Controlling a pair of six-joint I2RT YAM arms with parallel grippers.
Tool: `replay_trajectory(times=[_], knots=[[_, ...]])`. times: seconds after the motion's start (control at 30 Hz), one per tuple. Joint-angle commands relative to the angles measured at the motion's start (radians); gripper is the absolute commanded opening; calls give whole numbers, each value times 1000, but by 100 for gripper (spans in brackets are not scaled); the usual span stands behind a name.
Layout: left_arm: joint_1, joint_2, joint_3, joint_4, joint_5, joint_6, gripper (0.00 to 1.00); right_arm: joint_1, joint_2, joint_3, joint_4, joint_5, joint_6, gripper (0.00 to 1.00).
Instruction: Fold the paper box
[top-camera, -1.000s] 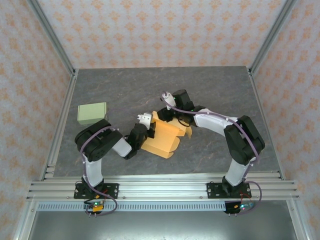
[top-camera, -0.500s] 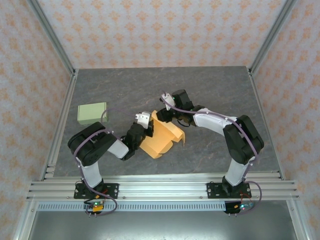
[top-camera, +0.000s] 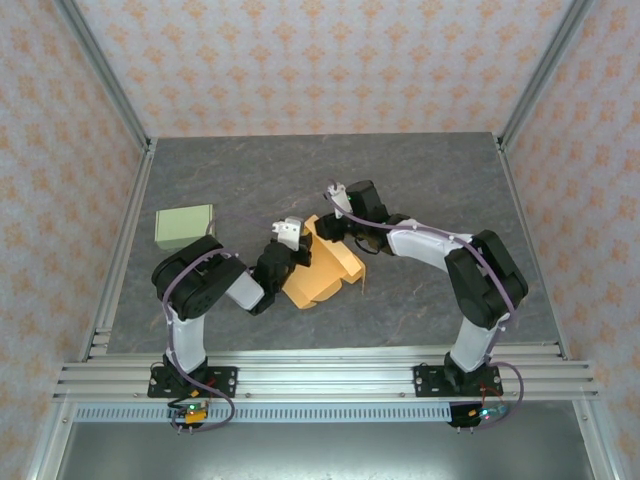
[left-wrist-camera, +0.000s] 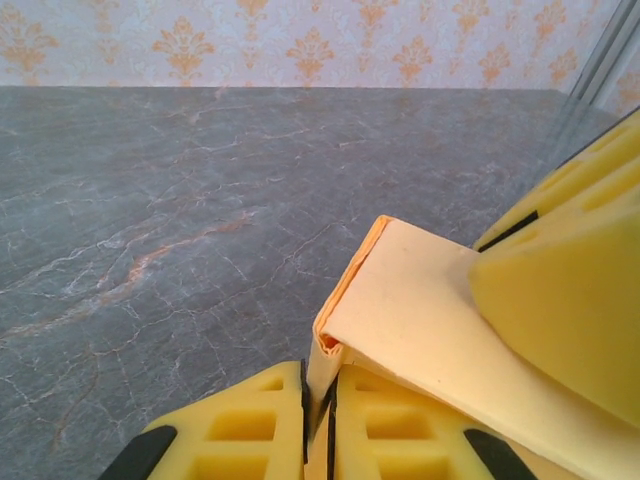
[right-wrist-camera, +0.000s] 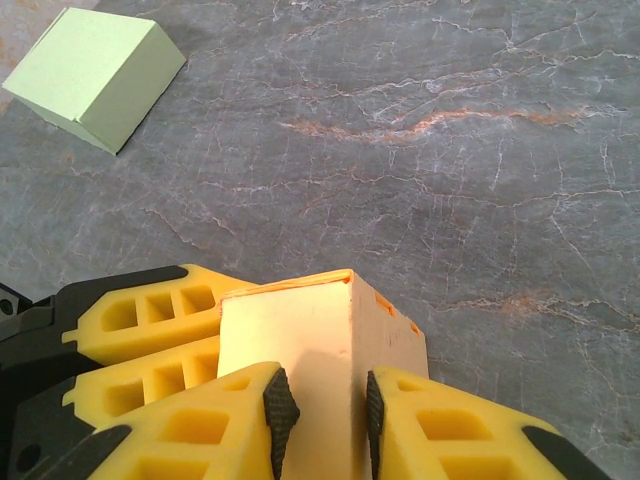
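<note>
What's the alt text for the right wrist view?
The right gripper is part open at a panel of the paper box, with the left gripper's fingers alongside it. A green box sits on the grey table beyond.

Grey marble-look tabletop (left-wrist-camera: 150, 200) under & ahead of left gripper (left-wrist-camera: 318, 385); wallpapered walls (top-camera: 300, 60), orange motif, beyond it & both sides. Alu posts (top-camera: 100, 75) at corners. Even, soft light.
</note>
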Motion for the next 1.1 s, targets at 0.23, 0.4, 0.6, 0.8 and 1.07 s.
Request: replay_trajectory(times=[0.23,0.4,0.6,0.8,1.07], knots=[[-10,-72,-34,-30,80,-46,28,-11,64,-39,-133,-109,-22,28],[19,-314,-186,-146,27,38,35,-28,82,-8,-176,-155,-78,28],[43,-480,-202,-341,-67,88,39,-32,106,55,-279,-252,-181,28],[83,-466,-220,-326,-79,87,35,-37,128,136,-462,-333,-401,29],[184,-492,-227,-373,-101,-121,36,-31,99,158,-476,-255,-536,48]])
